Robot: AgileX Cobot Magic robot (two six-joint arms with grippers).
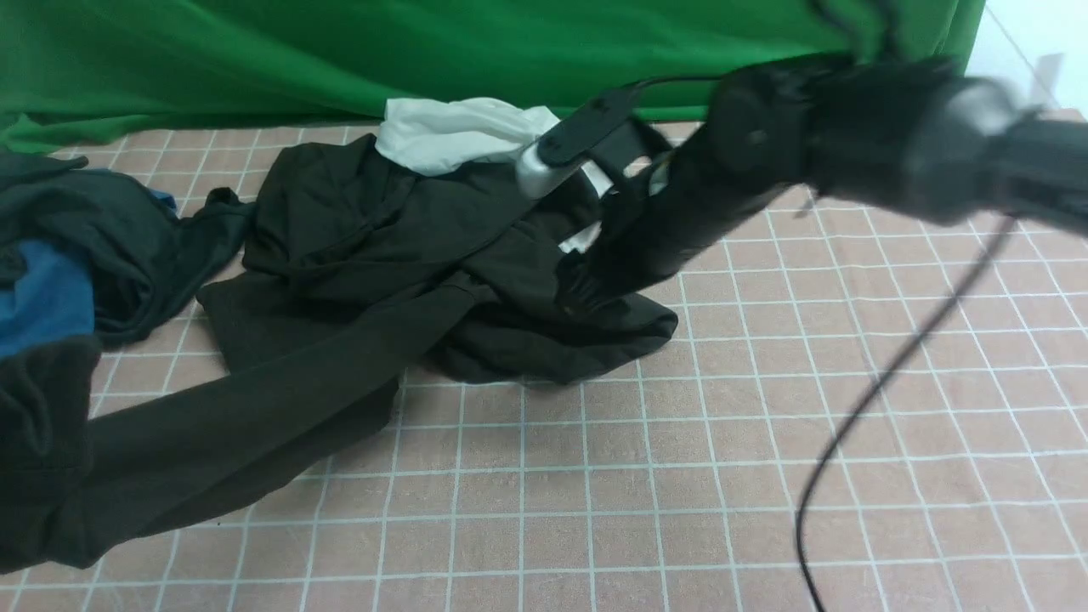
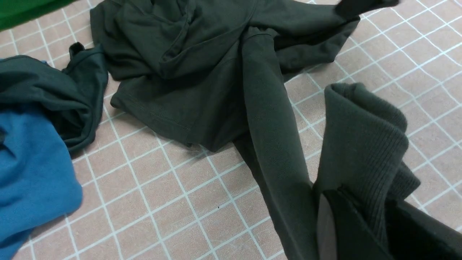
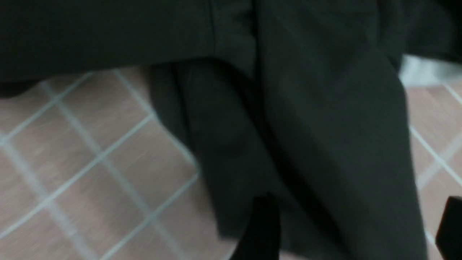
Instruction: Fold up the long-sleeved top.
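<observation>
The long-sleeved top (image 1: 365,255), black-brown, lies crumpled mid-table. One long sleeve (image 1: 238,425) stretches toward the near left. In the left wrist view my left gripper (image 2: 364,213) is shut on that sleeve's ribbed cuff (image 2: 364,137), which stands bunched above the fingers (image 2: 339,227). My right gripper (image 1: 586,289) reaches in from the right and hangs just over the top's right part. In the right wrist view the right gripper (image 3: 355,227) has its fingers (image 3: 261,227) spread wide. A fold of the top (image 3: 325,137) lies loose between them, and nothing is gripped.
At the left lie a blue shirt (image 1: 42,297) and a dark greenish-grey garment (image 1: 110,229). A white cloth (image 1: 450,132) sits behind the top by the green backdrop (image 1: 340,51). A black cable (image 1: 850,425) hangs over the pink gridded table (image 1: 680,476) on the right.
</observation>
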